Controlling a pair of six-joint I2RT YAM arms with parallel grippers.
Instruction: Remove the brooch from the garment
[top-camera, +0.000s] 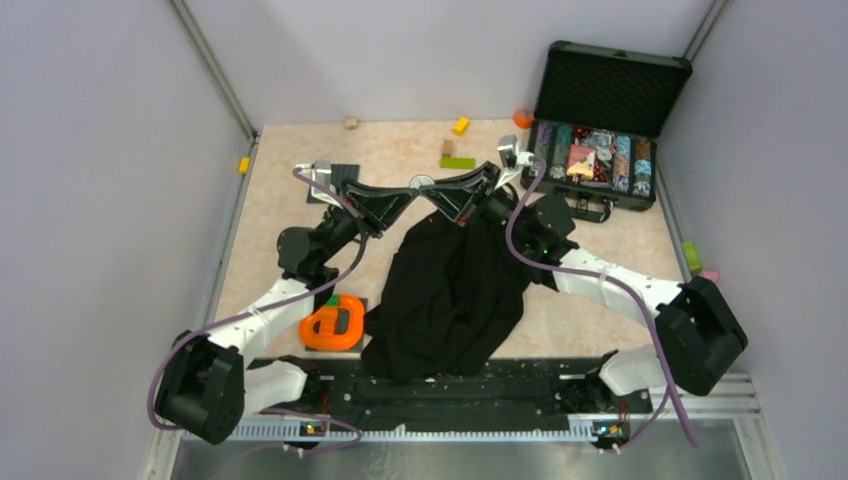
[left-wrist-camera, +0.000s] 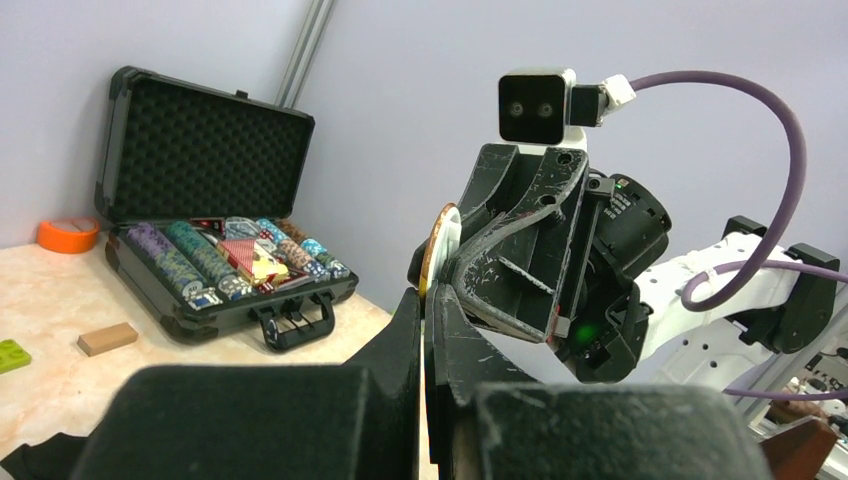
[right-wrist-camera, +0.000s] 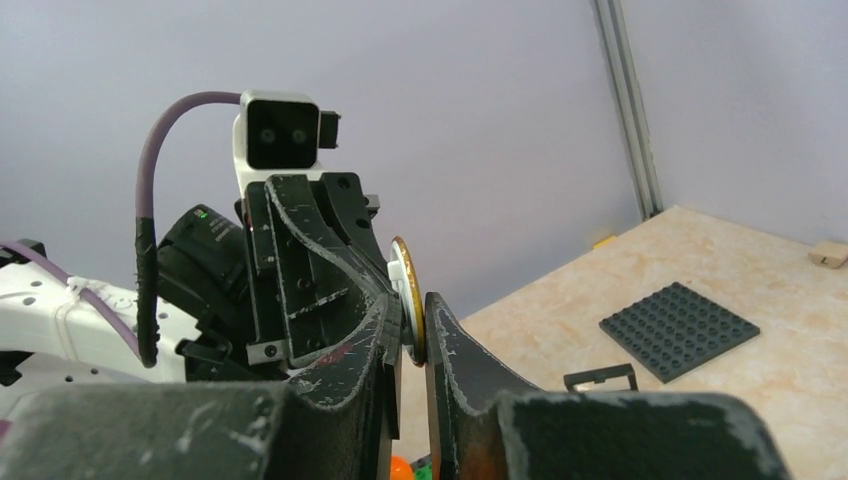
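The brooch (top-camera: 421, 182), a small round whitish disc with a gold rim, is held edge-on in the air between both grippers. My left gripper (top-camera: 405, 195) comes from the left and my right gripper (top-camera: 440, 192) from the right, tip to tip. In the left wrist view the brooch (left-wrist-camera: 440, 250) stands just above my nearly closed left gripper (left-wrist-camera: 428, 300). In the right wrist view the brooch (right-wrist-camera: 408, 300) is pinched at the tips of my right gripper (right-wrist-camera: 412, 335). The black garment (top-camera: 450, 290) lies crumpled on the table, its top edge under the right gripper.
An open black case of coloured chips (top-camera: 600, 150) stands at the back right. An orange object (top-camera: 333, 325) lies left of the garment. A green block (top-camera: 457, 162), a yellow block (top-camera: 461, 126), an orange tape roll (top-camera: 523, 118) and a dark baseplate (right-wrist-camera: 680, 330) lie behind.
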